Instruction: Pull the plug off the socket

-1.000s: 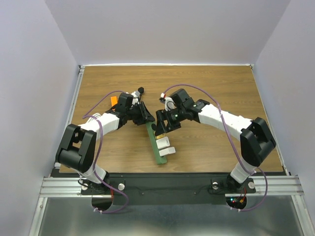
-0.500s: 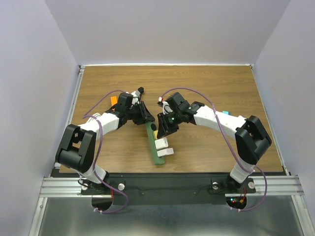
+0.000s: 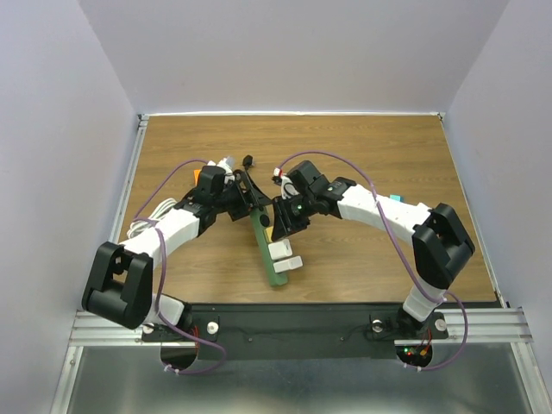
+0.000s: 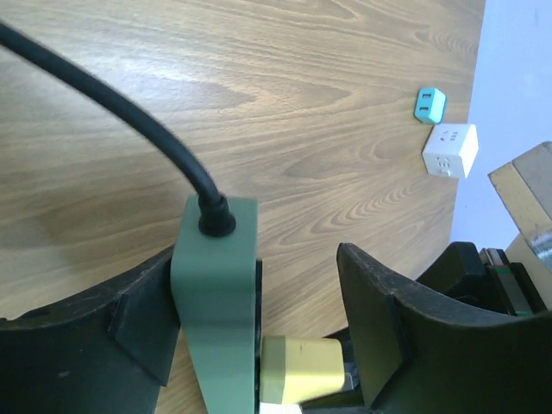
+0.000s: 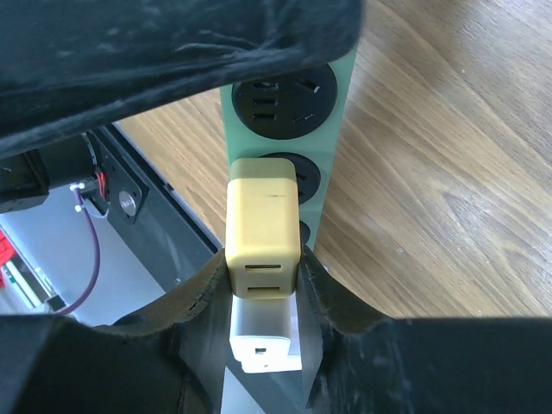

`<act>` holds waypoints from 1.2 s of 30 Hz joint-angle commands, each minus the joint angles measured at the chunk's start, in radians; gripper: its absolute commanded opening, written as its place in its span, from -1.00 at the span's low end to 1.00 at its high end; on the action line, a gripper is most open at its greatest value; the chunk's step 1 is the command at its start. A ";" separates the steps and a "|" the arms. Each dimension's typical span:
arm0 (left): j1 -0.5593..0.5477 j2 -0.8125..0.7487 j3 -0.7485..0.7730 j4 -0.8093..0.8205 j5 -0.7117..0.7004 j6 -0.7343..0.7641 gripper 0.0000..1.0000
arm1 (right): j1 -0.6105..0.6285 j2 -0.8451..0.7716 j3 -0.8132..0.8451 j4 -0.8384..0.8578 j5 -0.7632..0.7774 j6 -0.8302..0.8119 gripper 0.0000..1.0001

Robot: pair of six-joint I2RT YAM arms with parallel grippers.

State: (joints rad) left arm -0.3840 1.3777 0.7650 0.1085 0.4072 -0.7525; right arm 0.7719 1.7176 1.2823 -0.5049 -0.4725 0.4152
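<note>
The dark-green socket strip (image 3: 276, 278) lies on the wood table between my arms, with its black cord (image 4: 129, 112) at the far end. A yellow plug (image 5: 263, 228) sits in one of its round black outlets, and two white plugs (image 3: 283, 256) sit nearer the front. My right gripper (image 5: 263, 267) is shut on the yellow plug's sides; it also shows in the top view (image 3: 278, 226). My left gripper (image 4: 259, 276) is open and straddles the strip's cord end (image 4: 214, 293). Its left finger is against the strip and its right finger stands apart beyond the yellow plug (image 4: 302, 369).
A small teal block (image 4: 429, 103) and a white cube adapter (image 4: 450, 149) lie on the table to the right. An orange object (image 3: 200, 175) lies behind my left wrist. The black front rail (image 3: 293, 319) runs close to the strip's near end.
My left gripper opened and rose a little at the strip's cord end. My right gripper closed on the yellow plug. The strip shifted slightly.
</note>
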 commanded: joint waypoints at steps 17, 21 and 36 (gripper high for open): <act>-0.038 -0.068 -0.108 0.060 -0.117 -0.094 0.64 | 0.001 0.010 0.092 0.071 0.018 0.023 -0.99; -0.059 -0.040 -0.104 0.082 -0.119 -0.097 0.64 | 0.001 0.005 0.098 0.078 0.008 0.033 -0.99; -0.119 0.011 -0.115 0.161 -0.067 -0.099 -1.00 | 0.001 0.023 0.111 0.095 -0.003 0.056 -0.59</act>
State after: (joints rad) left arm -0.4767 1.3960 0.6502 0.2058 0.2810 -0.8326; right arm 0.7597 1.7462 1.3125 -0.5472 -0.4343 0.4530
